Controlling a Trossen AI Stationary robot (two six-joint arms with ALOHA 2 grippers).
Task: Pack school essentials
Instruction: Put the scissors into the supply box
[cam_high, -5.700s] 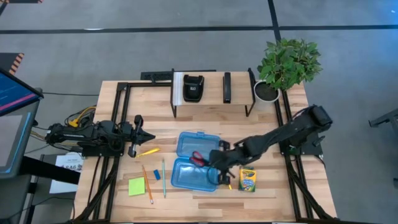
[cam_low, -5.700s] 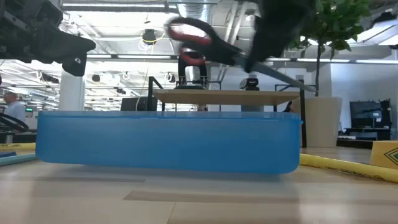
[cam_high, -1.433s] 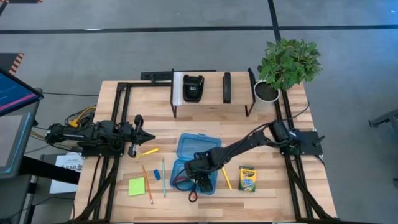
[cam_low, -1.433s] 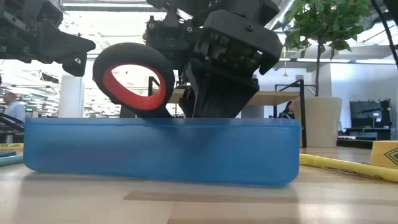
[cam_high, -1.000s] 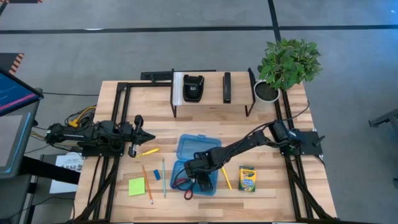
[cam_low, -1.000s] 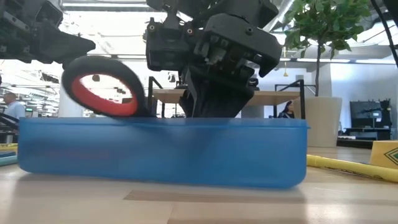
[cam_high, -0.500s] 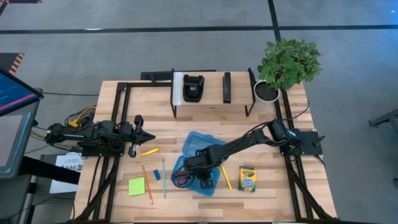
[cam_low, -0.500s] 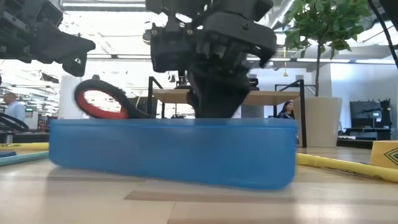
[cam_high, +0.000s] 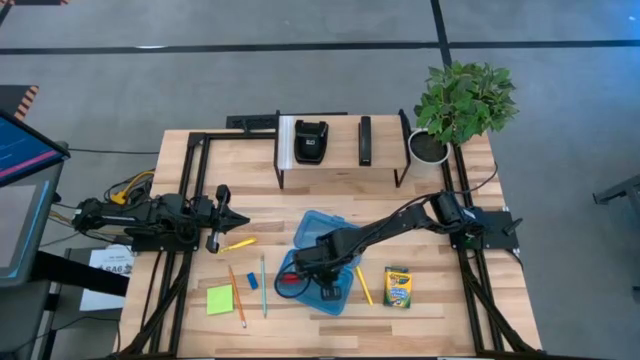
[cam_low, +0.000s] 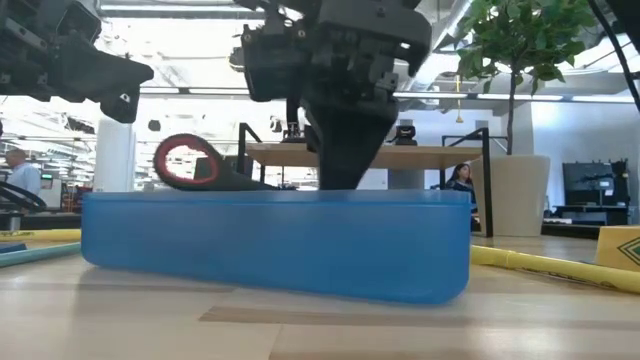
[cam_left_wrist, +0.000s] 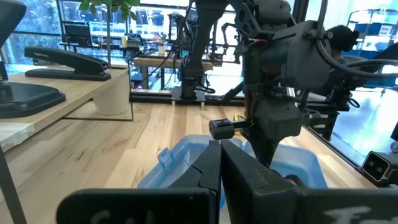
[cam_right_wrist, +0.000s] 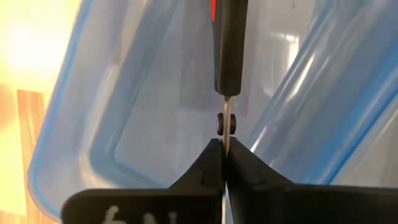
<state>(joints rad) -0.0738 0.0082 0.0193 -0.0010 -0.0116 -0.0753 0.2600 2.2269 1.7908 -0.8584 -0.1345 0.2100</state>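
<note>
The jaws of the right gripper (cam_right_wrist: 222, 152) are closed on the blades of the red-handled scissors (cam_high: 288, 281), which are held low over the open blue case (cam_high: 316, 291), the handles within its rim on the side toward the pencils (cam_high: 240, 290). The jaws of the left gripper (cam_high: 238, 221) are shut on nothing, that arm being parked well away from the case, near a yellow pencil (cam_high: 240, 243). The scissors are judged to be in the act of being packed. A release inside the case is called for next. The sticky-note pad (cam_high: 220, 300) and eraser (cam_high: 252, 281) are left on the desk (cam_high: 470, 320) by the pencils, the crayon box (cam_high: 398, 286) on the case's other side.
</note>
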